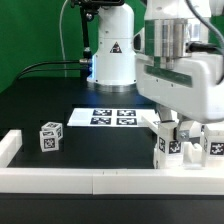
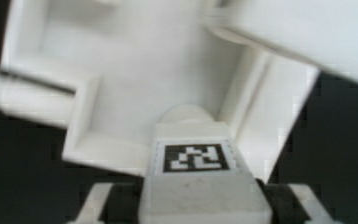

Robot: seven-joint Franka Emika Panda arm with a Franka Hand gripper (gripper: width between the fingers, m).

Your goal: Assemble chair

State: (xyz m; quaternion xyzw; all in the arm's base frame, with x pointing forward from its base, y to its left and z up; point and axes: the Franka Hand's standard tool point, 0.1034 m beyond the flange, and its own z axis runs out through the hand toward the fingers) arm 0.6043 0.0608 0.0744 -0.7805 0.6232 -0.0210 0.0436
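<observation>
My gripper [image 1: 170, 128] is low at the exterior view's right, among white chair parts by the front rail. In the wrist view a narrow white chair piece [image 2: 201, 170] with a black-and-white tag fills the gap between my fingers [image 2: 101, 200]. The gripper [image 2: 197, 208] is shut on it. Beyond that piece lies a larger flat white chair panel [image 2: 140, 70], blurred. In the exterior view, tagged white chair parts [image 1: 166, 148] stand under the gripper, with another [image 1: 213, 140] further right. A small tagged white block [image 1: 50, 136] sits alone at the left.
The marker board [image 1: 112, 117] lies flat mid-table. Low white border rails [image 1: 90, 178] run along the front edge and up the left side [image 1: 10, 146]. The arm's white base [image 1: 112, 50] stands at the back, with black cables to its left.
</observation>
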